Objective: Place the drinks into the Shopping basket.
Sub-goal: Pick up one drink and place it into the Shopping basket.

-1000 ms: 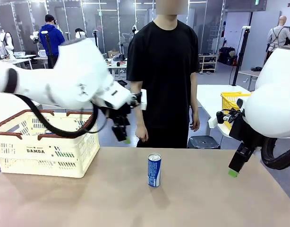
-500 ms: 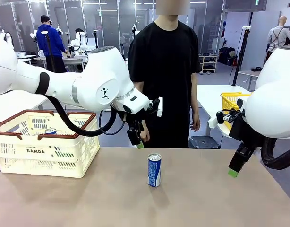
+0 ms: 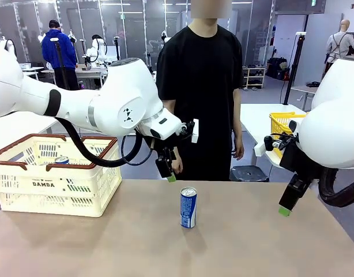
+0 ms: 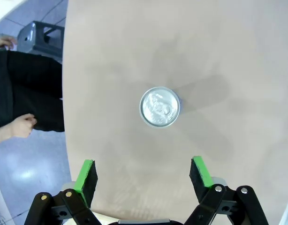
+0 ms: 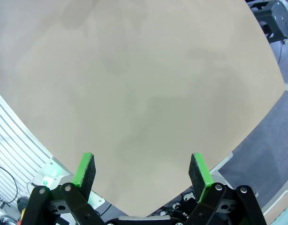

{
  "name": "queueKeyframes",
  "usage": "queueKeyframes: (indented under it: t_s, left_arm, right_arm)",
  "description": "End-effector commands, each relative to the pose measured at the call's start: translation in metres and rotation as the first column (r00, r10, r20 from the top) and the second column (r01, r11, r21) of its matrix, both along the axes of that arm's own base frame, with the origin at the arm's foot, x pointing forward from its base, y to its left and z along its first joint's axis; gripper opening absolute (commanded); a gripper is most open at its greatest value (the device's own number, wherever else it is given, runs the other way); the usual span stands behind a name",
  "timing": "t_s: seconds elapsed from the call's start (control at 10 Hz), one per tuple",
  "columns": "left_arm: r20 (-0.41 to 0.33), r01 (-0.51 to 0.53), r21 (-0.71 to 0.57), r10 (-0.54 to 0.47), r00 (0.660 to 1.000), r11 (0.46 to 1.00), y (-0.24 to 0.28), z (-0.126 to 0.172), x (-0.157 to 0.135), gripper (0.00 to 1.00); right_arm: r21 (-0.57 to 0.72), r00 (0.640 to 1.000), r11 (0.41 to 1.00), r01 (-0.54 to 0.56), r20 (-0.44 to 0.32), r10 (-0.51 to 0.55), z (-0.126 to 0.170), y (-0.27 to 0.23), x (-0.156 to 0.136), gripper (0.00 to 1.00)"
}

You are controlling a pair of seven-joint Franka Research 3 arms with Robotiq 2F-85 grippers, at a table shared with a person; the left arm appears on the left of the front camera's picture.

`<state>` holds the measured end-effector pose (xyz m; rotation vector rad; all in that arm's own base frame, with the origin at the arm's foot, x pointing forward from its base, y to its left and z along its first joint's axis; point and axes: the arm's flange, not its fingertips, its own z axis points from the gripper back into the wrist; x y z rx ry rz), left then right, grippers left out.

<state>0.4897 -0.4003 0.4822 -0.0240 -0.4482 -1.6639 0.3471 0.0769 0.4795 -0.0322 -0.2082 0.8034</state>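
I see left tool (image 3: 169, 175) wide open, empty, above blue can (image 3: 188, 207); right tool (image 3: 285, 209) open, empty, at 3 o'clock.

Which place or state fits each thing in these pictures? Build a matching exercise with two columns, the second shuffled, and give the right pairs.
Things:
1. blue can
2. Shopping basket
3. left gripper
4. right gripper

Places or states:
A. at the table's right edge, jaws open, holding nothing
B. upright at mid-table
C. on the table's left end, a can inside
D. above and just beyond the blue can, jaws open

Pairs: 1-B, 2-C, 3-D, 4-A
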Motion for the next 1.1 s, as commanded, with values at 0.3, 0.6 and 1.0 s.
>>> queueKeyframes:
  t_s: [0.3, 0.6, 1.0]
  left_arm:
    - [-0.060, 0.139, 0.008, -0.139, 0.989, 0.990, -0.034, -0.020, 0.003, 1.00]
    - [-0.110, 0.184, 0.036, -0.179, 0.978, 0.982, -0.048, -0.041, 0.008, 1.00]
    - [-0.163, 0.202, 0.060, -0.190, 0.968, 0.978, -0.060, -0.066, 0.016, 1.00]
  right_arm:
    - [-0.007, 1.000, 1.000, 0.003, -0.005, -0.003, 0.002, 0.001, 0.002, 1.00]
    - [-0.007, 1.000, 1.000, 0.003, -0.005, -0.003, 0.002, 0.001, 0.002, 1.00]
    - [-0.007, 1.000, 1.000, 0.003, -0.005, -0.003, 0.002, 0.001, 0.002, 1.00]
